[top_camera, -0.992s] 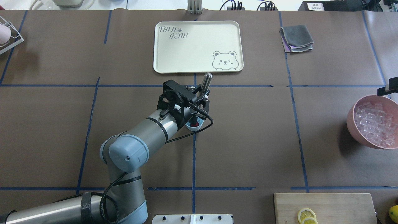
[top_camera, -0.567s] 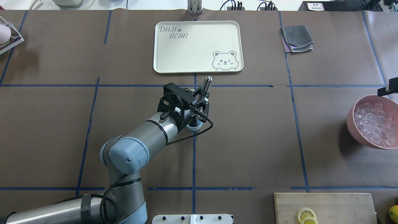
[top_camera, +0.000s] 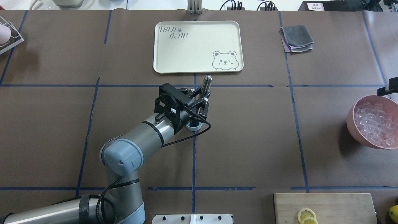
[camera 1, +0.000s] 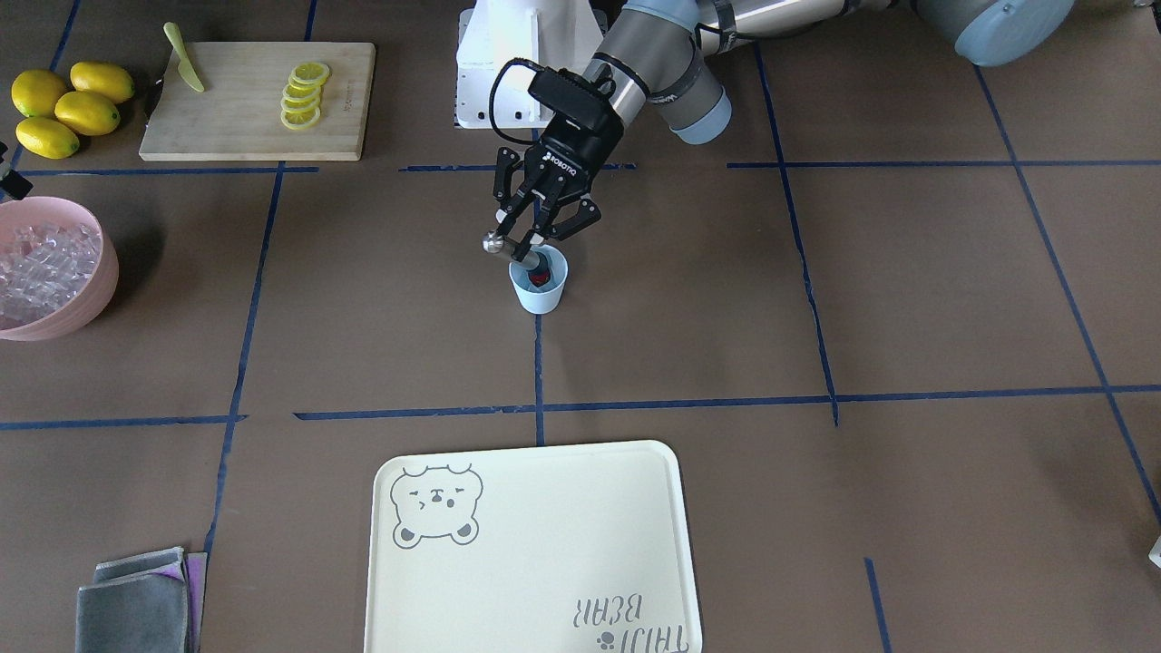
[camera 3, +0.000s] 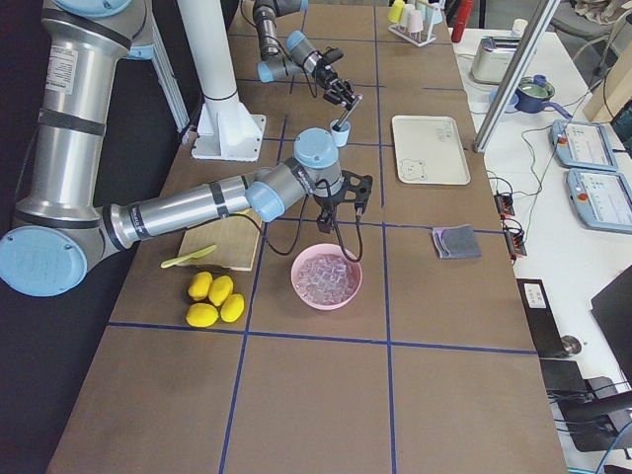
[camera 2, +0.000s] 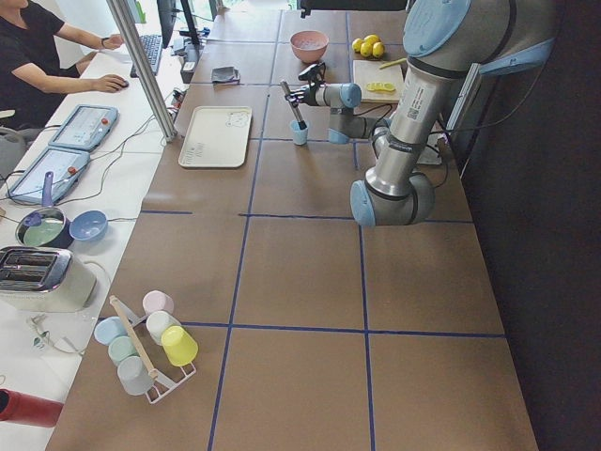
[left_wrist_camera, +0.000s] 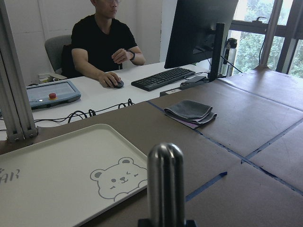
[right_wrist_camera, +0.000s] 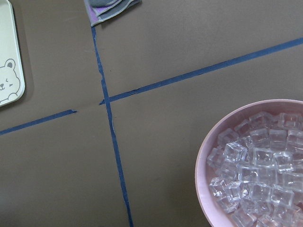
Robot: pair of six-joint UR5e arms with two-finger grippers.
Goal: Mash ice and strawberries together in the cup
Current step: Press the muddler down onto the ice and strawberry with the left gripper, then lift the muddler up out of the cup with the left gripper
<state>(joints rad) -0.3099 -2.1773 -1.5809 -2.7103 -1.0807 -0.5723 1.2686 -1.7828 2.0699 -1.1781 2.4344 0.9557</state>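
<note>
Mid-mash, I judge: my left hand (camera 1: 533, 239) is clamped on the steel muddler (top_camera: 206, 80), tip down in the pale-blue cup (camera 1: 541, 295) at the middle of the bench (camera 1: 907, 299) over the strawberry (camera 1: 541, 277), so next comes a straight, firm press without tipping it.

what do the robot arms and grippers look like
Left arm and right arm: silver tubes, pale blue joint caps, black bands. Left gripper: black, two-finger, white ROBOTIQ lettering, black cable looping along the wrist.
</note>
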